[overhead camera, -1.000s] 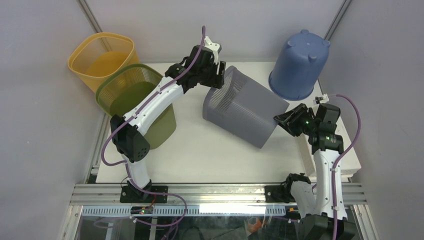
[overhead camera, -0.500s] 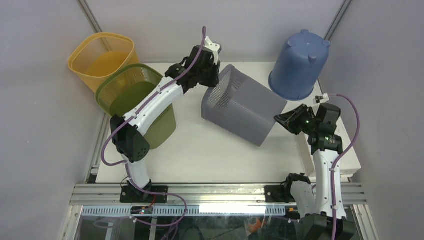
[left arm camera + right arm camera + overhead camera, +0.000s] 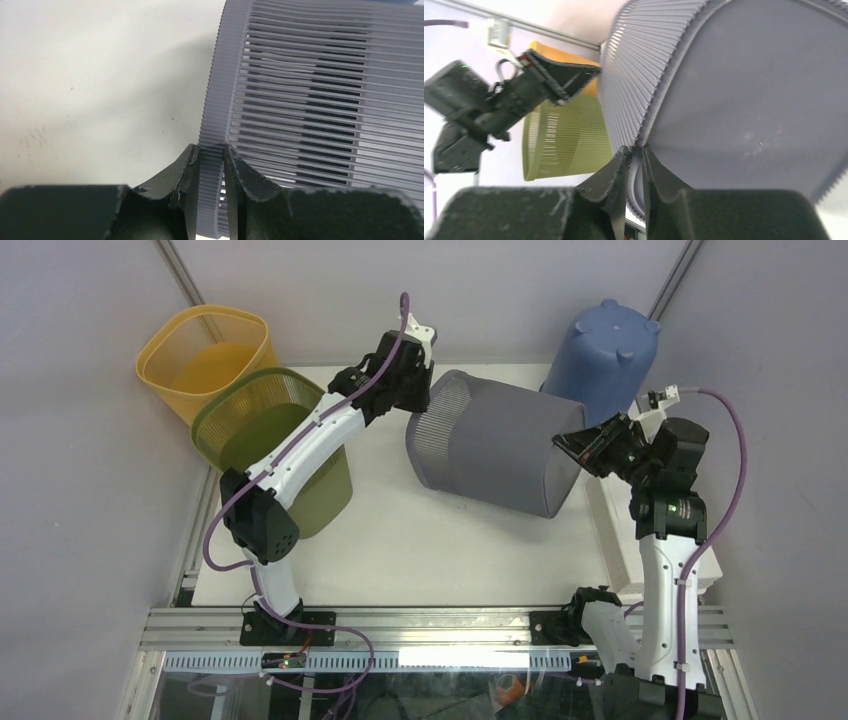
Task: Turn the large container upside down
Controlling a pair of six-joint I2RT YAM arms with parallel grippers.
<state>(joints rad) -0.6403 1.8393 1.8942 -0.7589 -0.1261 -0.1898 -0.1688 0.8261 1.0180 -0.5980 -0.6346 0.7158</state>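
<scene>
Lying sideways, grey container point(image 3: 495, 445), left hand point(image 3: 210, 156) pinching rim point(image 3: 214, 95), right hand point(image 3: 634, 156) pinching base point(image 3: 764, 95).

Grey container point(image 3: 495, 445) on side; left gripper point(image 3: 424, 390) at its 10 o'clock rim, right gripper point(image 3: 573, 445) at 3 o'clock base.

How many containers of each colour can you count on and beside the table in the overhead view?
Yellow slatted basket: 1
Green slatted basket: 1
Grey slatted basket: 1
Blue bucket: 1
Total: 4
</scene>
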